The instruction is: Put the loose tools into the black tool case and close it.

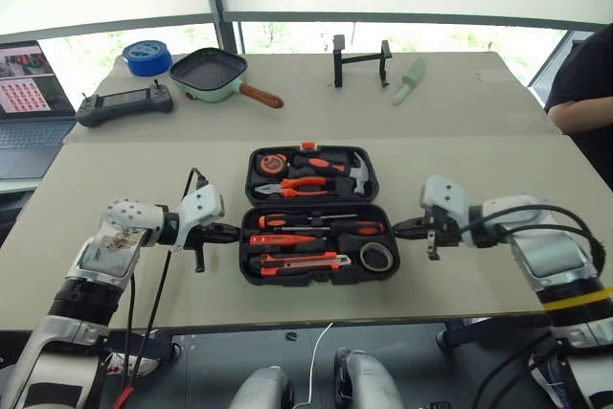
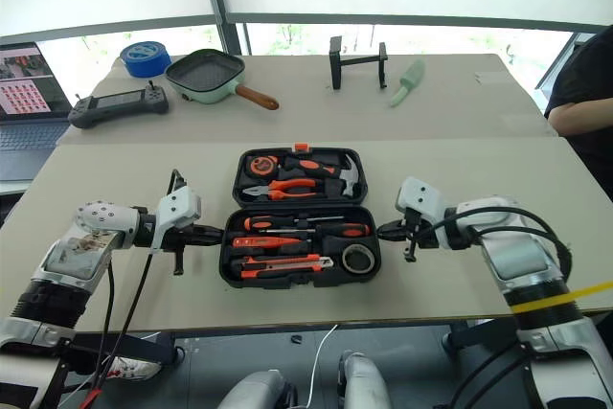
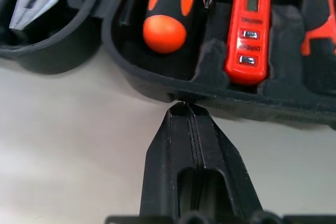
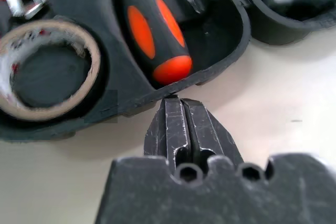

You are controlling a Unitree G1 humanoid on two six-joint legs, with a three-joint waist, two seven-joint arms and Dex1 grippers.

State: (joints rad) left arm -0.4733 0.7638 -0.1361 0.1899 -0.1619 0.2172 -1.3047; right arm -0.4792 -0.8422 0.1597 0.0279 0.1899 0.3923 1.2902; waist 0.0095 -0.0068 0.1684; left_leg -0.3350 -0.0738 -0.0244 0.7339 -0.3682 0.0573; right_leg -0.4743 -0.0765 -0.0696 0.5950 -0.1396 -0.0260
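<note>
Beige table, open black tool case lying at its middle, screwdrivers, utility knife and tape roll seated in its near half, left gripper clenched empty at the case's left edge, right gripper clenched empty at its right edge.

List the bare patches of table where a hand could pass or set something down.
Free: between the black tool case and the pan; and near the stand. Crowded: both ends of the case, where the shut left gripper and right gripper sit.
</note>
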